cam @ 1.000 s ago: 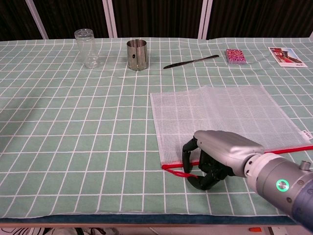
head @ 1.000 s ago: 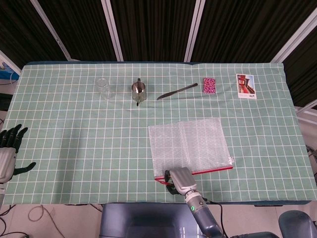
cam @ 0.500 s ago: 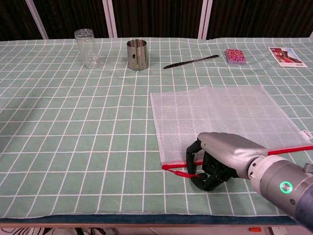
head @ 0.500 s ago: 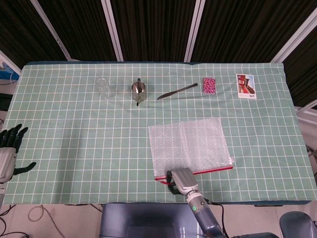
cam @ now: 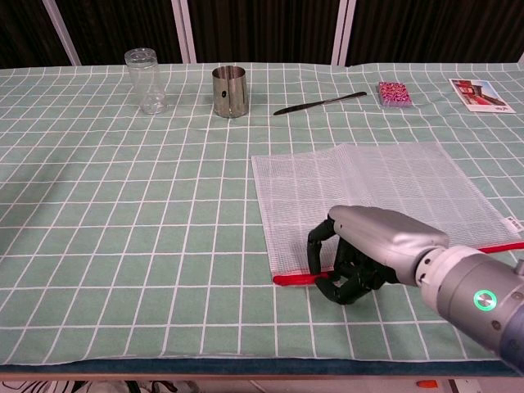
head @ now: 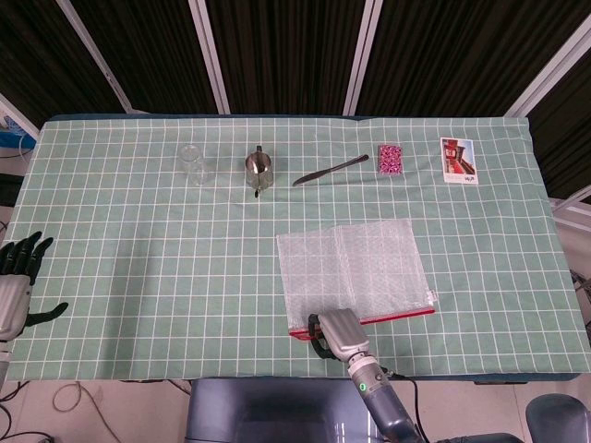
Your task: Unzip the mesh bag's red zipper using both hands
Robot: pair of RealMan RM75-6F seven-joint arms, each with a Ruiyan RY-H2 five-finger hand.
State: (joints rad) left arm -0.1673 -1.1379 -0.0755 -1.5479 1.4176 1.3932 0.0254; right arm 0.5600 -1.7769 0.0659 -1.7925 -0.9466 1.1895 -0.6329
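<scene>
The right hand [cam: 364, 254] curls narrowly over the mesh bag's [cam: 368, 188] red zipper [cam: 291, 279]; the left hand [head: 17, 281], far left, spreads wide.

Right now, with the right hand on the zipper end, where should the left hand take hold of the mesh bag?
Its near-left corner, approached from the left: the mesh bag lies flat, that corner is bare beside the right hand, and the left hand waits open off that side.
</scene>
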